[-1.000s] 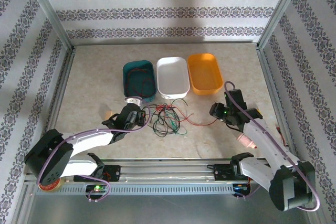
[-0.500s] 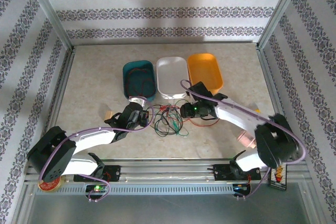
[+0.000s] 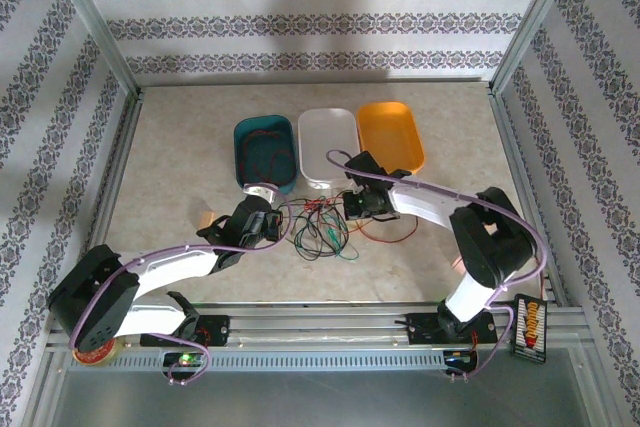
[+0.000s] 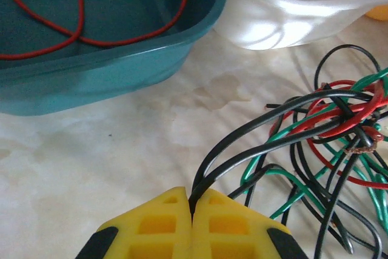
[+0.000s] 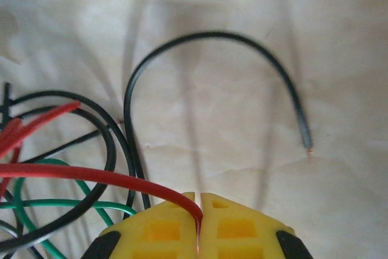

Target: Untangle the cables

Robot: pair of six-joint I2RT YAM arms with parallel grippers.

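Observation:
The cables [image 3: 318, 227] lie as a tangle of red, green and black wires on the table in front of the trays. My left gripper [image 3: 264, 223] is at the tangle's left edge. Its yellow fingers [image 4: 160, 222] are shut on two black cables [image 4: 242, 144] that run up to the knot [image 4: 348, 122]. My right gripper [image 3: 352, 205] is at the tangle's upper right, shut on a red cable [image 5: 91, 175] that enters between its tips [image 5: 199, 203]. A loose black cable [image 5: 212, 37] arcs ahead of it. Another red cable [image 4: 79, 31] lies inside the teal tray [image 4: 121, 71].
Three trays stand in a row behind the tangle: teal [image 3: 240, 152], white [image 3: 328, 115] and orange [image 3: 392, 107]. A tape roll [image 3: 95, 352] and a rack of coloured pieces [image 3: 530, 322] sit at the near corners.
My right arm has swung left from the table's right side to the tangle, and its gripper has shut on the red cable. The left gripper has kept its hold.

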